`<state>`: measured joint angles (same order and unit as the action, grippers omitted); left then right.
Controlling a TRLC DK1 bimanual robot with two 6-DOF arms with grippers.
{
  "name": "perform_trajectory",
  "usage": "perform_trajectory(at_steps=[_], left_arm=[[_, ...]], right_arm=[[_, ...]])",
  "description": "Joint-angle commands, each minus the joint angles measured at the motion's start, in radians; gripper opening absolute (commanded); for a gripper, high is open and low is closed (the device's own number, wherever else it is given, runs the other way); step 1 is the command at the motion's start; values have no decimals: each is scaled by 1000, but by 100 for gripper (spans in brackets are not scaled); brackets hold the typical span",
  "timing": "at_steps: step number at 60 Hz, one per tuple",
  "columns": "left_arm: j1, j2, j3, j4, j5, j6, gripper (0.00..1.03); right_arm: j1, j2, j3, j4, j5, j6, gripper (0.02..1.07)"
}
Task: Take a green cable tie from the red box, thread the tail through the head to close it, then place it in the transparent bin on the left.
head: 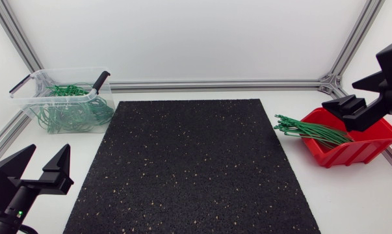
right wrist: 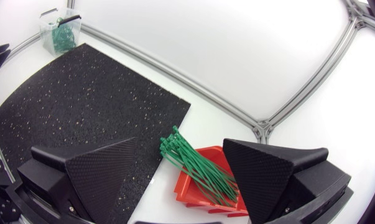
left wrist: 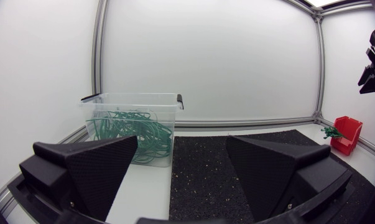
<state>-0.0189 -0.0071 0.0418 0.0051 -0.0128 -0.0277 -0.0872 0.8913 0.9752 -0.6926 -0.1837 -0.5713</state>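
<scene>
Hovering our right gripper (head: 344,93) over the red box (head: 371,148), fingers (right wrist: 94,171) spread and empty, green cable ties (head: 313,132) lying in the box, heads jutting over its rim toward the black mat (head: 196,169), our left gripper (head: 49,151) agape too, near the transparent bin (head: 26,97) holding looped ties (head: 72,114).

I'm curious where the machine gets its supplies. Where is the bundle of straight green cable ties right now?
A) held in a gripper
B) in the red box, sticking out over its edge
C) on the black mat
B: the straight green cable ties lie in the red box, their ends poking past its rim toward the black mat.
</scene>
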Motion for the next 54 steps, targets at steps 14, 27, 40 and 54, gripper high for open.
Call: perform_trajectory(at_steps=[14, 27, 40, 54], left_arm=[[-3, -7, -40, -17, -4, -24, 100], [-4, -7, -40, -17, -4, -24, 100], [0, -7, -40, -20, -4, -24, 100], [4, -5, -39, -24, -4, -24, 100]], right_arm=[[-121, 304, 174, -208, -149, -285, 97], [-137, 451, 180, -226, -151, -509, 103], [-169, 548, 141, -173, -140, -737, 102], [-190, 617, 54, -88, -117, -952, 102]])
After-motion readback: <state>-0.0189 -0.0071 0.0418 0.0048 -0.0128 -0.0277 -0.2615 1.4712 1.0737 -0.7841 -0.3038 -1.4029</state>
